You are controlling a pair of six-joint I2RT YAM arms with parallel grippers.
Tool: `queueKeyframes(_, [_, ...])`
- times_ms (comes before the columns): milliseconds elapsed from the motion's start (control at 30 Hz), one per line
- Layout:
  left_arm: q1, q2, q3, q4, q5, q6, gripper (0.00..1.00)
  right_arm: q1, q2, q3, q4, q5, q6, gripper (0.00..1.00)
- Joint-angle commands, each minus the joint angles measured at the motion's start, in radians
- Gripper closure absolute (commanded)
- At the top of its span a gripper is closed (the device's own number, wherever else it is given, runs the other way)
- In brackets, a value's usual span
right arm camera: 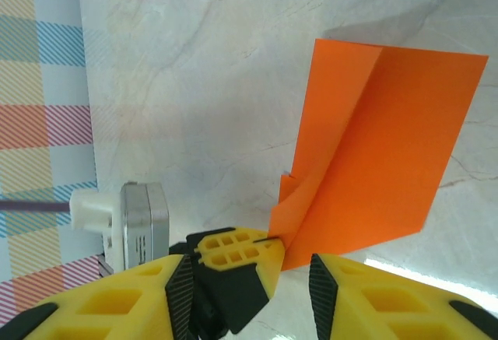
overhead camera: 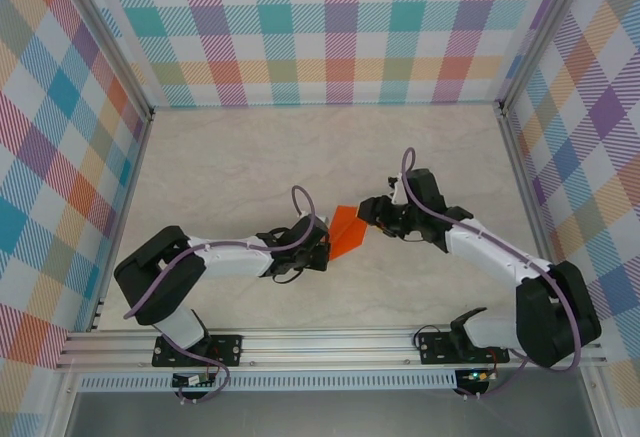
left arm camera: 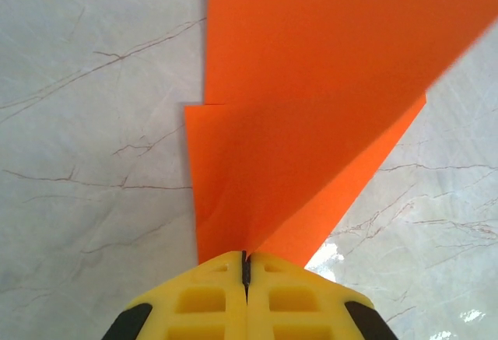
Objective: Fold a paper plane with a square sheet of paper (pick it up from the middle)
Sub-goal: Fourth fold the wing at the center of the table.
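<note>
**Fig.** The square sheet of paper (overhead camera: 348, 231), already carrying a diagonal flap and overlapping layers (a broad wedge, not yet a narrow dart), is lying on the counter (overhead camera: 250, 157) between the arms, so the task is judged to be running about midway, with further folds remaining. The left tool (left arm camera: 246, 266) is pinching the sheet's edge with jaws pressed together, while the right tool (right arm camera: 249, 274) is standing open beside it, gripping nothing; no brand, label or lettering is showing legibly.
</note>
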Motion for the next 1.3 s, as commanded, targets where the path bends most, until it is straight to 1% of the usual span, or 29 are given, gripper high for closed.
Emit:
queueKeyframes(0, [0.038,-0.025,-0.045,0.092,0.115,-0.030,0.97,0.000,0.001,-0.042,-0.015,-0.035,-0.035,0.58])
queueKeyframes(133, [0.075,-0.013,-0.073,0.148,0.186,-0.054,0.97,0.004,0.052,-0.068,0.061,-0.103,-0.011,0.68])
queueKeyframes(200, [0.087,-0.010,-0.076,0.155,0.205,-0.060,0.97,0.011,0.081,-0.069,0.099,-0.123,-0.003,0.72])
queueKeyframes(433, [0.111,0.005,-0.076,0.168,0.255,-0.063,0.97,0.078,0.224,0.005,0.174,-0.167,0.010,0.85])
queueKeyframes(567, [0.122,0.007,-0.078,0.169,0.272,-0.064,0.97,0.113,0.305,0.049,0.220,-0.166,0.034,0.88])
queueKeyframes(667, [0.129,0.009,-0.078,0.172,0.284,-0.064,0.97,0.113,0.343,0.065,0.241,-0.147,0.056,0.88])
queueKeyframes(733, [0.134,0.010,-0.078,0.172,0.290,-0.061,0.97,0.115,0.369,0.080,0.266,-0.167,0.065,0.88])
queueKeyframes(1033, [0.149,0.032,-0.074,0.183,0.330,-0.052,0.97,0.113,0.440,0.122,0.211,-0.082,0.075,0.89])
queueKeyframes(1267, [0.166,0.044,-0.074,0.198,0.378,-0.048,0.97,0.102,0.459,0.123,0.196,-0.037,0.080,0.89])
